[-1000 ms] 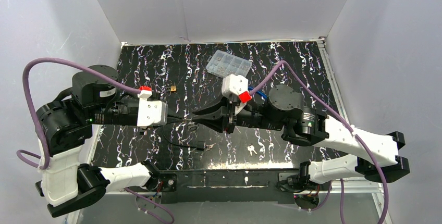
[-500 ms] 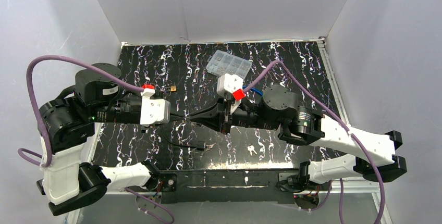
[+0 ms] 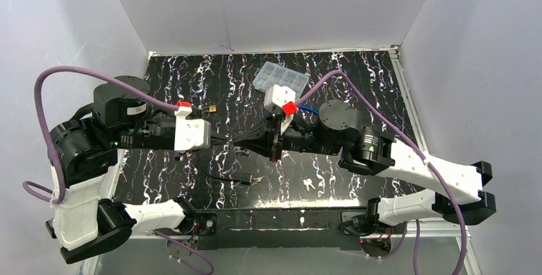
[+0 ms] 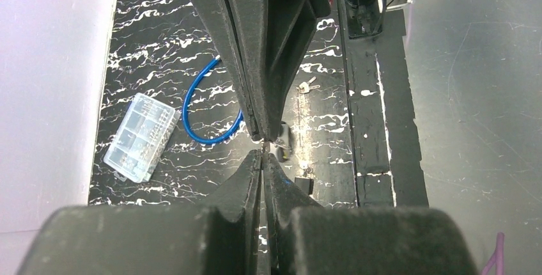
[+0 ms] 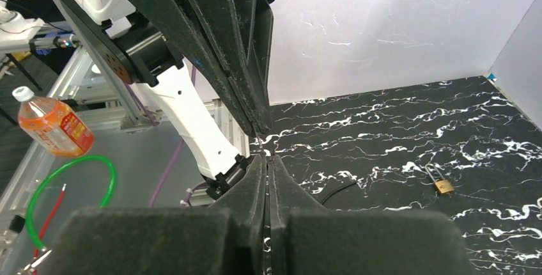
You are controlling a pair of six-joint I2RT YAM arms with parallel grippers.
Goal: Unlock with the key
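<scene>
A thin silver key [image 4: 263,149] shows only as a sliver where the two grippers meet tip to tip above the middle of the table. My left gripper [image 4: 263,158] is shut on it from the left. Facing it, my right gripper [image 5: 267,157] has its fingers pressed together on the same sliver. From above the two sets of tips touch, left gripper [image 3: 231,141] and right gripper [image 3: 243,142], and the key is hidden. The small brass padlock [image 3: 209,107] lies on the black marbled table behind the left arm, apart from both grippers; the right wrist view shows the padlock [image 5: 442,187] too.
A clear compartment box [image 3: 280,78] sits at the back. A blue cable loop [image 4: 192,115] lies near the right arm. A black cable [image 3: 224,176] and loose spare keys [image 3: 309,183] lie near the front edge. White walls close in the table on three sides.
My right gripper's fingers have closed from partly open to shut while it slid left to the left gripper's tips. The left arm edged slightly right, still shut.
</scene>
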